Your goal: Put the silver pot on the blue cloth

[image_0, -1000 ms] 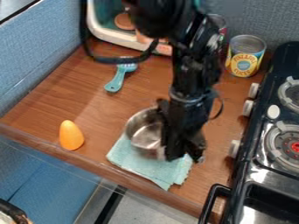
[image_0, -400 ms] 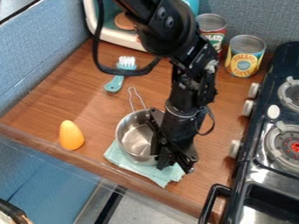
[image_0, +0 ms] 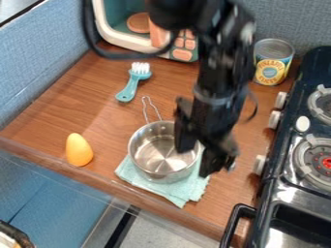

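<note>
Silver pot (image_0: 157, 155) on blue cloth (image_0: 180, 193), near front edge of surface (image_0: 97, 111).
Pot upright, handle toward back edge; pincer (image_0: 196, 162) over pot's right side, fingers apart. Orange egg-shaped item (image_0: 79, 150) near front edge, left of cloth. Teal brush (image_0: 131, 85) farther back. Can (image_0: 271, 63) near back edge, beside stove (image_0: 284, 164).

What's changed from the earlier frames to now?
The pot and cloth shifted slightly left in view; then the gripper moved up and right. Whether it released the pot is unclear. The brush, orange object and pineapple can stayed put.
</note>
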